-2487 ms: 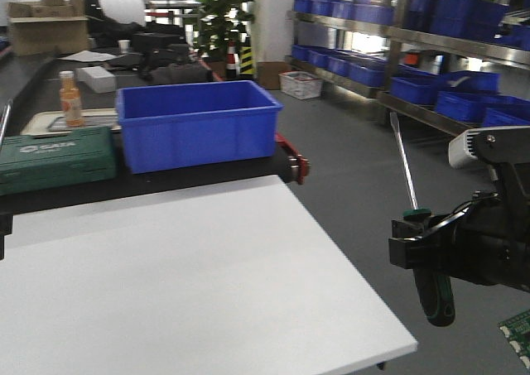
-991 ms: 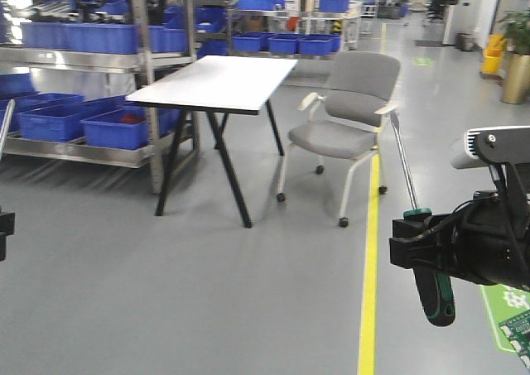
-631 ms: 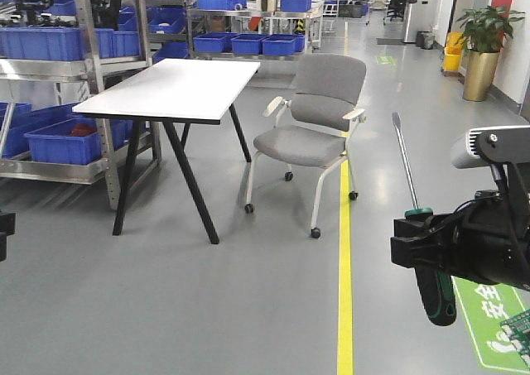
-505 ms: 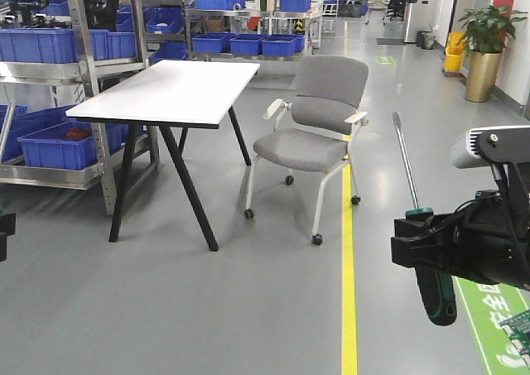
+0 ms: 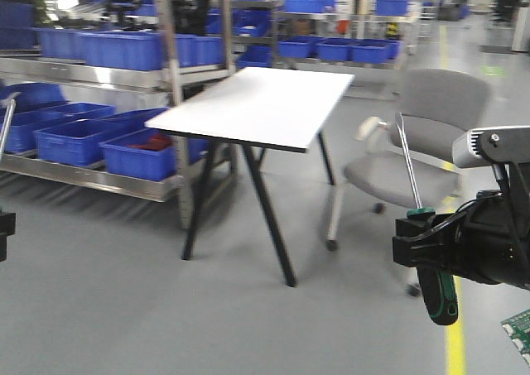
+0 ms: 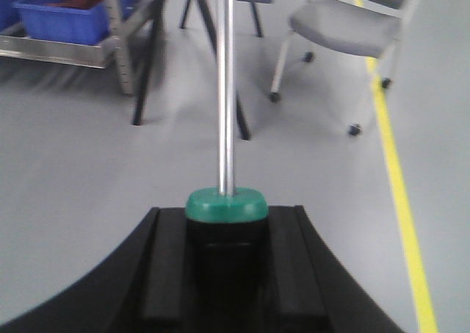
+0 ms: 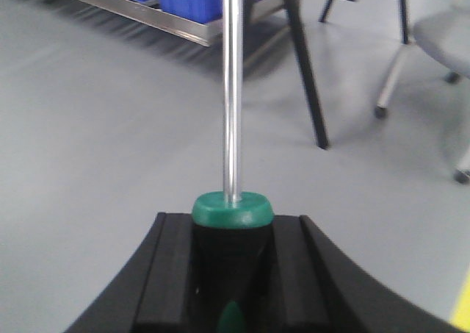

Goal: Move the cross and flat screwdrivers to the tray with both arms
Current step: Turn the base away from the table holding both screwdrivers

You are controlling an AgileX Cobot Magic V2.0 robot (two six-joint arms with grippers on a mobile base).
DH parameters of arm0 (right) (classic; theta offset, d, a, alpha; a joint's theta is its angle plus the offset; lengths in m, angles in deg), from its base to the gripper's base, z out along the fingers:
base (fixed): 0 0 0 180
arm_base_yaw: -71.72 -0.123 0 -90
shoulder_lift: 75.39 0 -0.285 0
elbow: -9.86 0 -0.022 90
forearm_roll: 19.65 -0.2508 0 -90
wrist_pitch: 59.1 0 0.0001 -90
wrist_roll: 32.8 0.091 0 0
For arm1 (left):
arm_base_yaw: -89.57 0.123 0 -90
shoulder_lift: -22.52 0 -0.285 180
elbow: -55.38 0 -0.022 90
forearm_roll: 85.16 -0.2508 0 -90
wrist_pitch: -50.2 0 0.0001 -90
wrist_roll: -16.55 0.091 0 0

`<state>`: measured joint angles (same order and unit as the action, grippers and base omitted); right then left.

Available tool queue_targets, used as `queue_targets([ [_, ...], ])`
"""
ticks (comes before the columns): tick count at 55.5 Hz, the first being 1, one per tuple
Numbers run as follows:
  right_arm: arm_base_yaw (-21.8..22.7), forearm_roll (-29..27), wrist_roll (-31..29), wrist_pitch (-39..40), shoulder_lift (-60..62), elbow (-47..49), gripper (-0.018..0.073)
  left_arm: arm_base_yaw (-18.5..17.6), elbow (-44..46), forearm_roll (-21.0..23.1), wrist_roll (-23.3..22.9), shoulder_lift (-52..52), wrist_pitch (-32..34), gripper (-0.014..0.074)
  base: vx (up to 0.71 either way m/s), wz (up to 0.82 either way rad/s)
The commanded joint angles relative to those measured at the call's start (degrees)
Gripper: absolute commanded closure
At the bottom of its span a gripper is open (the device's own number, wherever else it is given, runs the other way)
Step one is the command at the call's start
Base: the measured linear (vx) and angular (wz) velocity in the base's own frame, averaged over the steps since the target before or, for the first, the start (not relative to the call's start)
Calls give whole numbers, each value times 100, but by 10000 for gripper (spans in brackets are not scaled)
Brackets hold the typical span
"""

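So the left claw (image 6: 224, 263) is clamping one screwdriver (image 6: 225, 204) by its chunky black handle with green collar, right claw (image 7: 231, 267) is gripping the other screwdriver (image 7: 232, 209) likewise, thin shiny steel shafts sticking upward above the grey floor (image 5: 124, 309).

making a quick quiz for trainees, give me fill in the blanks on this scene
1. The left pincer and right pincer each clamp one screwdriver by its ____.
2. Both shafts point ____.
3. The table top is ____.
4. The shelf bins are ____.
Missing: handle; up; white; blue
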<state>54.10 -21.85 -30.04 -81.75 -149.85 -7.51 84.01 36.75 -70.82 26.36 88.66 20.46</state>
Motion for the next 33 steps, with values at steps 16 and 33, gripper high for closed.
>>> queue_targets([
  [16,7,36,-34,504,145,174,567,-27,175,102,-6,-105,487,599,56,64],
  [33,7,36,-34,497,145,174,567,-27,175,102,-6,-105,487,599,57,63],
])
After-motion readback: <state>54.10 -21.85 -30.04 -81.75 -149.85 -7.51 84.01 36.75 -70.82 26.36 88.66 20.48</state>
